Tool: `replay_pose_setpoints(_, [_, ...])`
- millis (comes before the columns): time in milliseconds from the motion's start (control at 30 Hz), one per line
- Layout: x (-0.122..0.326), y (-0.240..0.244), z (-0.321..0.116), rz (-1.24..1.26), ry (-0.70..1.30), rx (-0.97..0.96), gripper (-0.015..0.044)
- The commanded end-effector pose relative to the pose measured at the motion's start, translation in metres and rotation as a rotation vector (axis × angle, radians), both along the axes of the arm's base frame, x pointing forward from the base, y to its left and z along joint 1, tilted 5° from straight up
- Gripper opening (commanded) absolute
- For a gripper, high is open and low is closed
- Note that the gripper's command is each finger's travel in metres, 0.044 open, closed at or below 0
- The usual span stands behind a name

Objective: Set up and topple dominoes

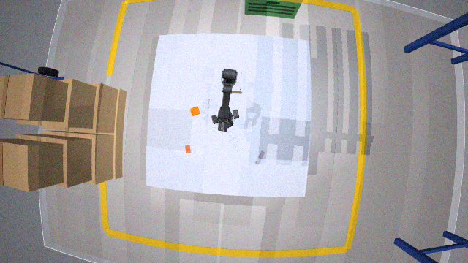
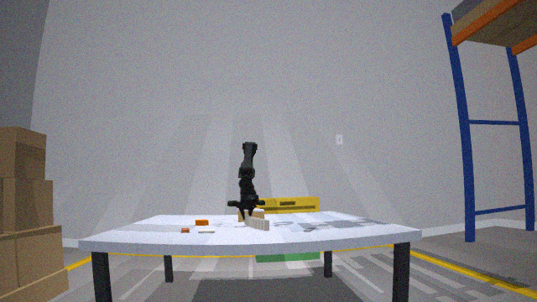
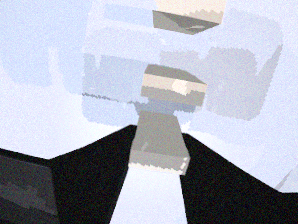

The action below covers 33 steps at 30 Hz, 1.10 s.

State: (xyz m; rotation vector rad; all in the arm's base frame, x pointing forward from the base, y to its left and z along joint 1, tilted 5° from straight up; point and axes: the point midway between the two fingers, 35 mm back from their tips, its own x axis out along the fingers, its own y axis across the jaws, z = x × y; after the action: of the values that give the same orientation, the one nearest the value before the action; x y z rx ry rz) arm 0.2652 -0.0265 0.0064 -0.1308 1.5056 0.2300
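Observation:
My gripper (image 2: 247, 215) (image 3: 157, 136) is shut on a pale domino (image 3: 159, 145), held upright low over the table at the far end of the row. Whether its foot touches the table is hard to tell. The standing row of pale dominoes (image 2: 258, 223) runs from beside the fingers toward the exterior camera. In the wrist view the nearest standing domino (image 3: 174, 91) is just ahead of the held one, with a gap, and another standing domino (image 3: 190, 14) is beyond it. A loose pale domino (image 2: 206, 231) lies flat left of the row. The row is barely visible in the top view.
An orange block (image 1: 194, 111) (image 2: 201, 222) and a smaller red-orange block (image 1: 188, 149) (image 2: 185, 230) lie left of the row. A small grey piece (image 1: 260, 157) (image 2: 310, 229) lies to its right. A thin brown piece (image 1: 237, 92) is near the arm's base.

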Motion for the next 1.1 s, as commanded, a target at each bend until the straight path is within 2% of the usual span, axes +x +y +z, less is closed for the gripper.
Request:
replay_pose_setpoints(0, [0.000,0.000,-0.001,-0.004,0.001,0.002,0.0107])
replay_pose_setpoints(433, [0.000,0.000,-0.001,-0.004,0.001,0.002,0.0440])
replay_pose_setpoints(567, [0.002,-0.001,0.009,-0.004,0.000,0.001,0.0440])
replay_pose_setpoints(733, [0.003,-0.008,0.088,-0.001,0.000,0.000,0.0440])
replay_pose_setpoints(867, [-0.006,-0.009,0.127,0.000,0.000,0.000,0.0440])
replay_pose_setpoints(1067, [-0.006,-0.009,0.130,0.000,0.001,-0.001,0.0440])
